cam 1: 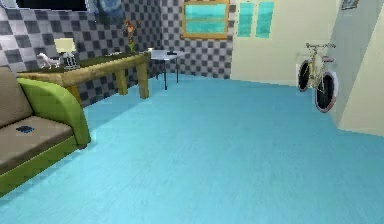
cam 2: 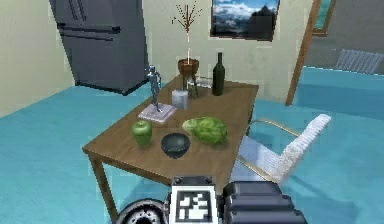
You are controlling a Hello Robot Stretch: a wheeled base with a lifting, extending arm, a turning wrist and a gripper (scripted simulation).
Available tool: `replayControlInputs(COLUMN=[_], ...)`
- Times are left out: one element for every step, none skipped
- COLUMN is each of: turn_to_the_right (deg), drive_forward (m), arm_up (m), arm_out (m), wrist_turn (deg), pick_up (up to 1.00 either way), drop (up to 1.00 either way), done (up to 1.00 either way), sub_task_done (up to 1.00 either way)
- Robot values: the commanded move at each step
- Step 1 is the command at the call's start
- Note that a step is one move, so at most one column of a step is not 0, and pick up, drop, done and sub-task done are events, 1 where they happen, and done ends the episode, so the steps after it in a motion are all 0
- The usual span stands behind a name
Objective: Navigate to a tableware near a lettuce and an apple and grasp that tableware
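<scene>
We are locating the gripper [cam 2: 146, 212] at the bottom edge of the arm side view, as a dark rounded body left of a white marker square [cam 2: 197, 205]. The arm [cam 2: 262, 204] is showing as a dark block right of that square. The fingers are not distinguishable here, so we cannot tell whether the gripper is grasping anything.

Just beyond the gripper, a wooden table [cam 2: 122, 152] is standing on the blue floor. The task's tableware, a dark bowl [cam 2: 175, 144], is sitting near the table's nearer edge. It is resting between a green apple [cam 2: 142, 130] on its left and a lettuce [cam 2: 205, 129] just to its upper right.

Farther out on the tabletop, a small upright figure is standing on a flat pale object [cam 2: 155, 112]. Beyond it we are noting a pale cup [cam 2: 181, 97], a dark bottle [cam 2: 218, 74] and a potted plant [cam 2: 187, 62] with bare twigs. A white chair [cam 2: 288, 150] is standing at the table's right side. A dark refrigerator [cam 2: 105, 45] and a framed painting [cam 2: 243, 19] are occupying the far wall.

In the forward view we are registering a green sofa [cam 1: 45, 112] at the left, with a long wooden desk [cam 1: 100, 68] behind it. A bicycle [cam 1: 320, 76] is leaning at the right wall, and a window [cam 1: 205, 19] is showing in the checkered far wall.
</scene>
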Motion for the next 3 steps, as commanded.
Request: replayControlInputs(turn_to_the_right=[0.0, 0.0, 0.0], drive_forward=[0.0, 0.0, 0.0], arm_up=[0.0, 0.0, 0.0], arm_out=[0.42, 0.0, 0.0], wrist_turn=[0.0, 45.0, 45.0], pick_up=[0.0, 0.0, 0.0], drop=[0.0, 0.0, 0.0], done=[0.0, 0.0, 0.0], sub_task_done=[0.0, 0.0, 0.0])
